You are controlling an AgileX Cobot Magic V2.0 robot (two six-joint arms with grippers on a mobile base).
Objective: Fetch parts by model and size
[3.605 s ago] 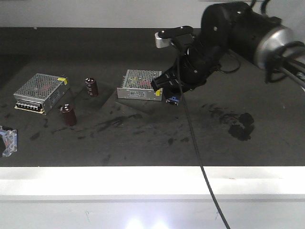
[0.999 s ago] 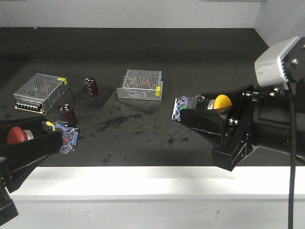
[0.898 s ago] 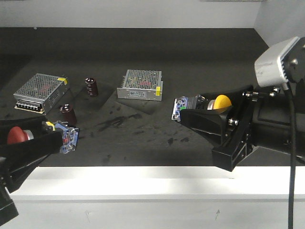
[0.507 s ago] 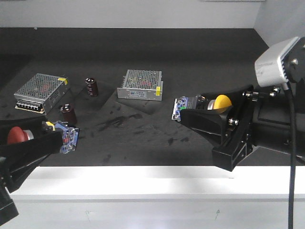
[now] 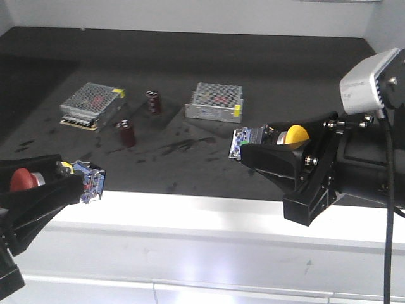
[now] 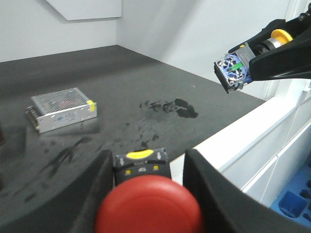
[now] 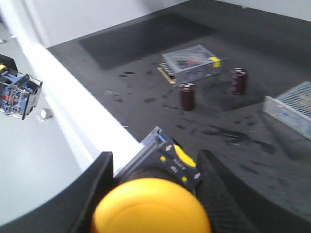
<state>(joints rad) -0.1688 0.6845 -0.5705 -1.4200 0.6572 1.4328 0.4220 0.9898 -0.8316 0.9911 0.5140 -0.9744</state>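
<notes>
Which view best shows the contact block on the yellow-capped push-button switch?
Left wrist: the blue-and-clear contact block faces that camera, unobstructed. The front view shows it small and from the side. The right wrist view shows mostly the yellow cap, with the block partly hidden behind it.

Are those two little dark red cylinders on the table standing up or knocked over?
Upright, both. The rear capacitor and front capacitor each stand on one flat end on the black table, tops up.

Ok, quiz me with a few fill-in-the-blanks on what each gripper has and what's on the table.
Of the red button and yellow button, the left gripper is shut on the ___ one.
The right gripper is shut on the ___ one.
The table has ___ silver boxes on it.
Between them stand ___ dark cylinders.
Missing: red, yellow, two, two.
</notes>
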